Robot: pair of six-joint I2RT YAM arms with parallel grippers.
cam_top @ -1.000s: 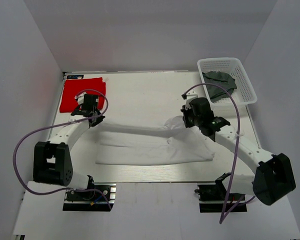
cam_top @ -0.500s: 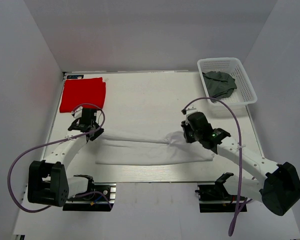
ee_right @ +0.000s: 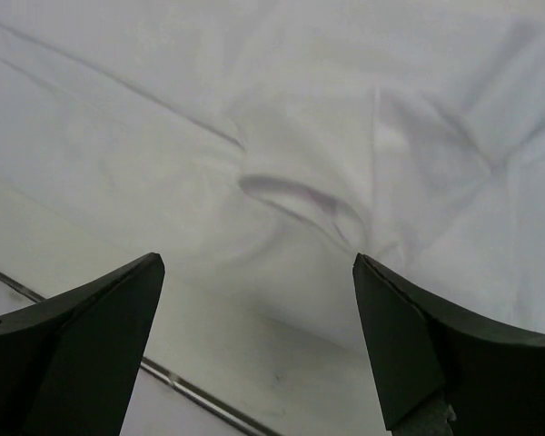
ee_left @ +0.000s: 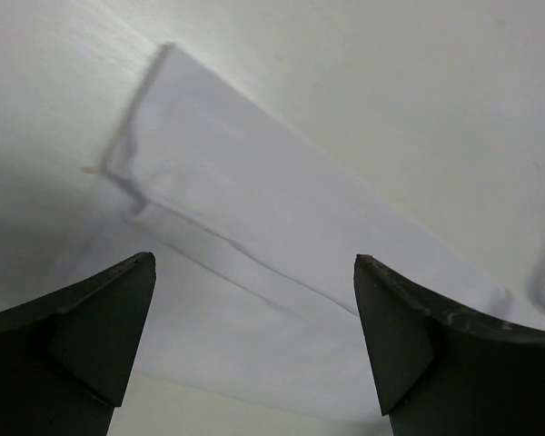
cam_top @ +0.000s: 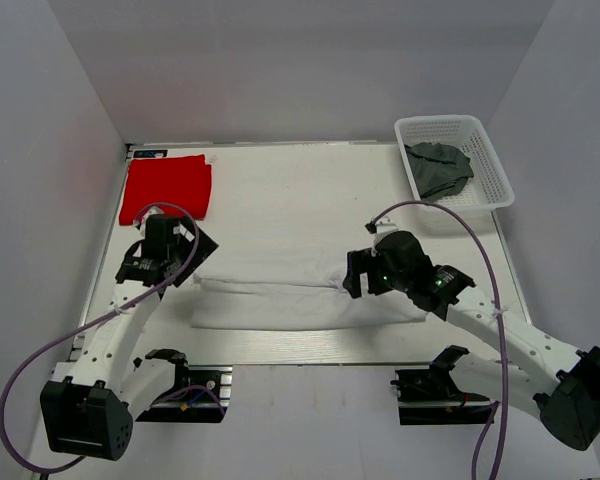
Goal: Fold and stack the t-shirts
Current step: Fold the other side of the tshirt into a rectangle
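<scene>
The plain white cloth t-shirt (cam_top: 300, 292) lay as a long folded band across the lower middle of the top view. At either end, the left gripper (ee_left: 254, 263) and right gripper (ee_right: 254, 262) hung with jaws spread and empty, likely letting the fold settle. The bright red folded shirt (cam_top: 167, 187) sat upper left, probably the stack's base. The dark grey-green shirt (cam_top: 440, 168) lay in the white plastic lattice basket (cam_top: 450, 122), upper right.

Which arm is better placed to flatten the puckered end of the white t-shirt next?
Right. The right gripper hangs open over the pucker in the white t-shirt; the left gripper is open at the shirt's opposite end.
</scene>
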